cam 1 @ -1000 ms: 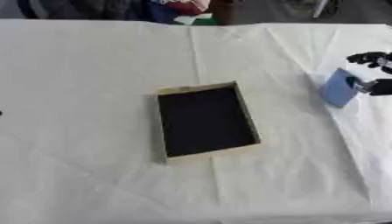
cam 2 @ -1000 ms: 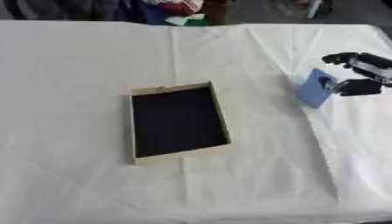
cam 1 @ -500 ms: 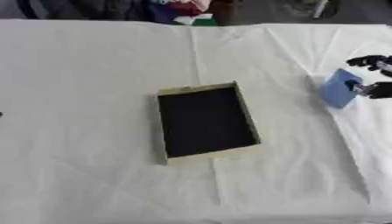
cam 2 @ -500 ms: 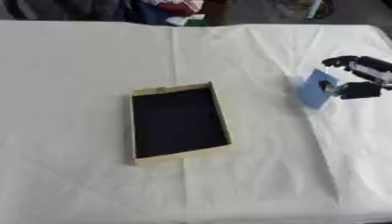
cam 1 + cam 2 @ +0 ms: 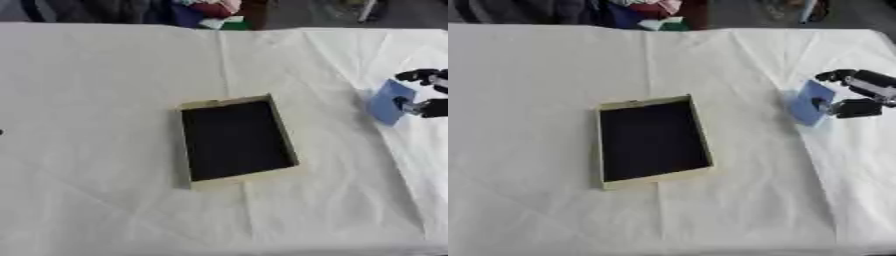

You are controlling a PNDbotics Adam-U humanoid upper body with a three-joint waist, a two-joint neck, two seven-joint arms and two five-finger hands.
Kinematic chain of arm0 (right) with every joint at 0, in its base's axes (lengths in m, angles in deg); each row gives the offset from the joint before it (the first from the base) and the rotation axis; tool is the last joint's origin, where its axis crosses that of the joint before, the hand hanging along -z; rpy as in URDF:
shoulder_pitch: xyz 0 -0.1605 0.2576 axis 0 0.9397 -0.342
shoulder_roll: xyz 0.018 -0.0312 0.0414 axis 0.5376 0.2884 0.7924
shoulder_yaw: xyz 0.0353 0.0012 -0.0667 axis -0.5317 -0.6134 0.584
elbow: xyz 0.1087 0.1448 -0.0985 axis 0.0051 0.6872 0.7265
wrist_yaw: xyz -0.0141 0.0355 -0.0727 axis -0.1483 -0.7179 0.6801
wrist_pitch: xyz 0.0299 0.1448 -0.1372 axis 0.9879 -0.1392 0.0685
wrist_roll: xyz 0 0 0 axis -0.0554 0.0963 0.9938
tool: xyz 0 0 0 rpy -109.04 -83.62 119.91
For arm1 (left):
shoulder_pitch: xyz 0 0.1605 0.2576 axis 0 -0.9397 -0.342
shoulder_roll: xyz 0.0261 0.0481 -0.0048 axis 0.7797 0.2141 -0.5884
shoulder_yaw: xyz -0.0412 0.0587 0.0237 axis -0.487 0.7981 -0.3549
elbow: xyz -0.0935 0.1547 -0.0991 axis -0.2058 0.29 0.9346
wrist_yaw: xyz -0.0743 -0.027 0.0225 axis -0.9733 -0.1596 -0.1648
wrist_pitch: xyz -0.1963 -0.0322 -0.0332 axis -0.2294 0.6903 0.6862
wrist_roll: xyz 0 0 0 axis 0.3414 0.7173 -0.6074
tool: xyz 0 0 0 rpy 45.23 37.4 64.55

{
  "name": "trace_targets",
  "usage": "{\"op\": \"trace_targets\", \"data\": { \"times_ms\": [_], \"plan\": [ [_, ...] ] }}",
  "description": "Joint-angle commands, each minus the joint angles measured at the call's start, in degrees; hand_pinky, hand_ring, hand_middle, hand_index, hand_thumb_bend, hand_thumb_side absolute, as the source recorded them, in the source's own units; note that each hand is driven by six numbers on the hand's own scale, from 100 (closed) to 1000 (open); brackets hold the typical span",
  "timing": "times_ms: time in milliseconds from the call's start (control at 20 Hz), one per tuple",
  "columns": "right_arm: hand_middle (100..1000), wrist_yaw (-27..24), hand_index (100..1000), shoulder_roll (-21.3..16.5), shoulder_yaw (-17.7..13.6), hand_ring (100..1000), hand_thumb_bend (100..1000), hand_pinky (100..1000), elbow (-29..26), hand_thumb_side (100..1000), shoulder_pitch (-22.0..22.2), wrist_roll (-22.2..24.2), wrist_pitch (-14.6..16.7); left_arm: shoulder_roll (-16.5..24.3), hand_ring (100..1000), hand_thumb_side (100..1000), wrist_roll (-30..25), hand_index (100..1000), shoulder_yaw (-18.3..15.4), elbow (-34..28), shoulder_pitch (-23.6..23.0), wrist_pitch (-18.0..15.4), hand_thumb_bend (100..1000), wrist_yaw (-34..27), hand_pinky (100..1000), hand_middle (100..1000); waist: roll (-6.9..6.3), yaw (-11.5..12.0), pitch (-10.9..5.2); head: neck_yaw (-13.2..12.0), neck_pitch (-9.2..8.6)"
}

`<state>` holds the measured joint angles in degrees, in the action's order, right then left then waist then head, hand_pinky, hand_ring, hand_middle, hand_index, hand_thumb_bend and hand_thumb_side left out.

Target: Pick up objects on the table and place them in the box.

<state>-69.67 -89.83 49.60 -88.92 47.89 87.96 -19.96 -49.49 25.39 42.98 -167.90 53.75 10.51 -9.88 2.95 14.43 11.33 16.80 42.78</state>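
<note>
A shallow cream box (image 5: 652, 141) with a black inside lies open in the middle of the white tablecloth. At the right side my right hand (image 5: 857, 93) is open at a light blue block, its fingers wide apart and the lower one reaching into the block's right side. The blue object stands tilted on its lower edge, touching or just above the cloth, well to the right of the box. My left hand does not show in either view.
The white cloth (image 5: 105, 75) covers the whole table, with creases running from the far middle. Coloured clothing and dark shapes (image 5: 206, 10) lie beyond the far edge.
My right hand and the blue object have stayed almost in place; the hand has shifted only slightly. The box has not moved.
</note>
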Motion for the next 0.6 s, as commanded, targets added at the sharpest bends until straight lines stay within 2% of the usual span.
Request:
{"op": "trace_targets", "data": {
  "times_ms": [50,600],
  "plan": [
    [938,0.6,1000,-1.8,-0.3,982,179,951,0.1,695,-0.7,0.2,0.1,0.1,444,772,-0.2,659,0.0,-1.1,0.8,-0.1,458,-0.1,723,479,0.08,0.0,-0.63,0.0,-0.46],
    [939,1.2,1000,-1.4,-0.2,983,176,952,0.7,699,-0.8,0.5,0.5,0.1,443,772,-0.2,658,0.0,-1.2,0.8,-0.1,457,-0.1,724,479,0.15,0.0,-0.61,-0.1,-0.53]
  ]
}}
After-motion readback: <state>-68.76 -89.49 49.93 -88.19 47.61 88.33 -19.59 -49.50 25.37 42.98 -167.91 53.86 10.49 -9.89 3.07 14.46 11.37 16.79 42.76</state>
